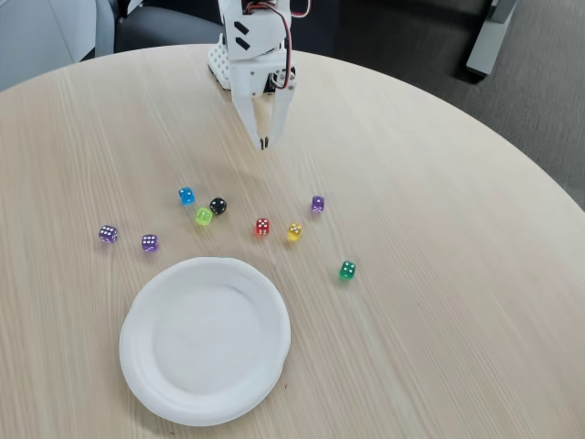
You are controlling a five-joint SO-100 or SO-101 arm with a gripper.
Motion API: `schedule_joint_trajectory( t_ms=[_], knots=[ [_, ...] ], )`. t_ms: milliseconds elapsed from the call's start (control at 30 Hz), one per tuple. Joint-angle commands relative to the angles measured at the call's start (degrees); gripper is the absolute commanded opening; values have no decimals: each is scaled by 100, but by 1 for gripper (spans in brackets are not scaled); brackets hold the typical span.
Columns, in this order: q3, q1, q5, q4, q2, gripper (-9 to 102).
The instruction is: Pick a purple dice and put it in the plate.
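Three purple dice lie on the wooden table in the fixed view: one at the left [108, 233], one just right of it [149, 242], and one further right [317, 204]. The white round plate [146, 375] sits near the front, holding nothing. My white gripper [263, 143] hangs from the arm at the back of the table, pointing down, its fingertips together with nothing between them. It is well behind all the dice and apart from them.
Other dice lie in the same row: blue [186, 195], black [218, 206], lime green [204, 216], red [262, 227], yellow [294, 231] and dark green [347, 270]. The round table's edge curves along the right and back.
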Motion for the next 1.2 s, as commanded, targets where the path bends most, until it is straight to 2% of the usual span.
schedule_joint_trajectory(
  t_ms=[0,400,767,1167],
  knots=[
    [0,26,35,26,35,1],
    [0,26,70,26,35,0],
    [-141,-35,633,18,-53,1],
    [-3472,-62,1802,18,-2689,2]
  ],
)
